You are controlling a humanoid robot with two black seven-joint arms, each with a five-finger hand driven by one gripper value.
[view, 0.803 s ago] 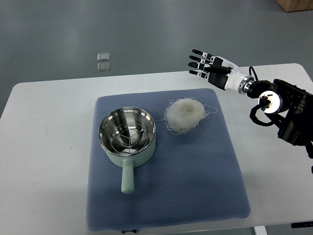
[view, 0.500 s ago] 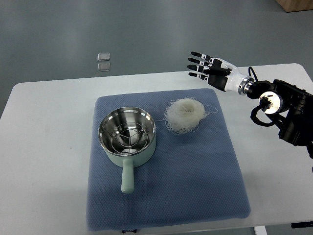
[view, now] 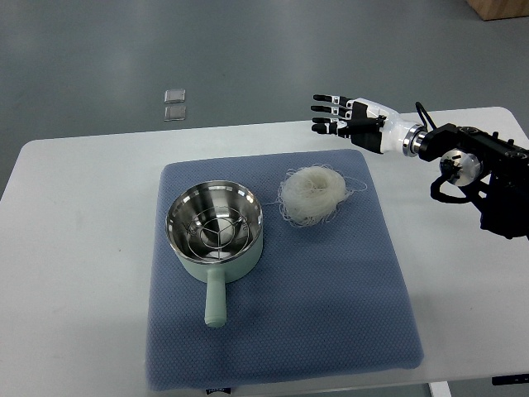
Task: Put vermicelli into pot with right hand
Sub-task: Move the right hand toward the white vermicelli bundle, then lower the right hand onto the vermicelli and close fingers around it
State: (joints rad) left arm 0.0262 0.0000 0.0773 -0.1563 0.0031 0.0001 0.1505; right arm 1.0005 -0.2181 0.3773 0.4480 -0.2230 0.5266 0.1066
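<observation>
A white nest of vermicelli (view: 313,193) lies on the blue mat (view: 331,298), right of a pale green pot (view: 215,234) with a steel inside, a wire rack in it and its handle pointing toward me. My right hand (view: 335,117) is open, fingers spread and pointing left. It hovers above the table's far edge, up and to the right of the vermicelli, apart from it. The left arm is out of view.
The white table (view: 74,248) carries the mat. Two small clear packets (view: 174,105) lie on the grey floor beyond the table. The right arm's black forearm (view: 488,182) hangs over the table's right side.
My right hand has moved a little left and toward me, still near the far edge above the vermicelli. Its fingers stay spread. Pot and vermicelli have not moved.
</observation>
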